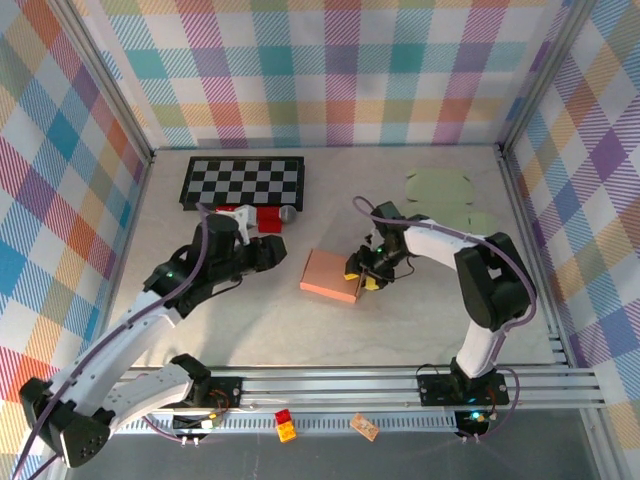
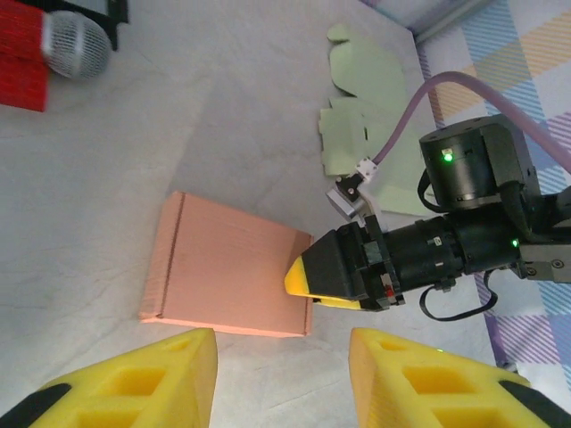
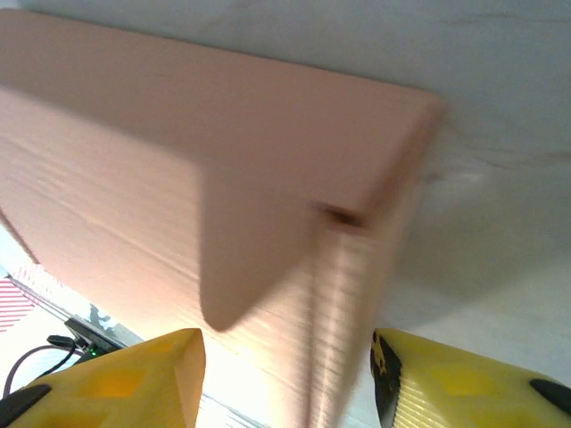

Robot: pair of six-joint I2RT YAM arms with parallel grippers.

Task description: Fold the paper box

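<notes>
The salmon-pink paper box (image 1: pixel 328 273) lies flat in the middle of the table, with a fold line along its left side (image 2: pixel 227 272). My right gripper (image 1: pixel 362 274) is at the box's right edge, and its yellow fingertip (image 2: pixel 305 275) rests over that edge. Up close and blurred, the box's corner and a flap (image 3: pixel 268 223) reach down between the right gripper's (image 3: pixel 284 383) spread fingers, nearer the right one. My left gripper (image 1: pixel 276 250) hovers left of the box, clear of it. It is open (image 2: pixel 282 379), with bare table between its pads.
A chessboard (image 1: pixel 243 182) lies at the back left, with a red block (image 1: pixel 262 216) and a grey mesh ball (image 2: pixel 76 45) just in front of it. Flat green card cut-outs (image 1: pixel 445 195) lie at the back right. Small bits (image 1: pixel 285 425) sit on the front rail.
</notes>
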